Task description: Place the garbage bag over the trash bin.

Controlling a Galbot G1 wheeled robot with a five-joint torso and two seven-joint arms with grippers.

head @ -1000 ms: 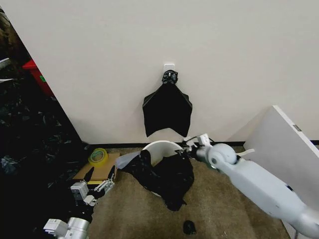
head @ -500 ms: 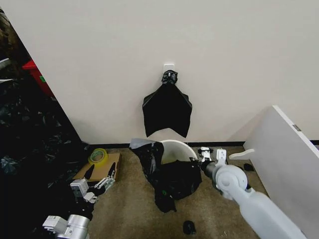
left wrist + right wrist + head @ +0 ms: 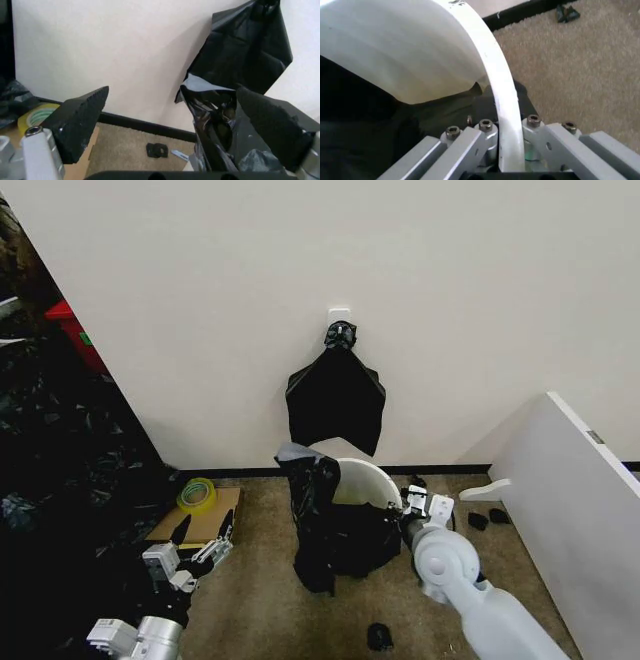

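The cream-white trash bin (image 3: 362, 481) stands on the carpet below the wall hook, its inside showing. The black garbage bag (image 3: 335, 530) drapes over its near and left sides, with a flap standing up at the left of the rim. My right gripper (image 3: 414, 505) is shut on the bin's right rim. In the right wrist view the rim (image 3: 496, 93) runs between the fingers (image 3: 470, 144), with the bag (image 3: 365, 123) dark beside it. My left gripper (image 3: 196, 546) waits open low at the left. Its wrist view shows the bag (image 3: 220, 131) past the spread fingers (image 3: 80, 120).
A flat black bundle (image 3: 335, 405) hangs on a white hook (image 3: 340, 313) on the wall. Black plastic sheeting (image 3: 60, 480) is heaped at the left. A yellow tape roll (image 3: 197, 494) lies on cardboard (image 3: 170, 525). A white board (image 3: 580, 500) leans at the right. Small black bits (image 3: 380, 637) dot the carpet.
My right gripper has drawn to the right and nearer with the bin's rim. The bin has shifted right and the bag's flap now stands upright. The left arm has not moved.
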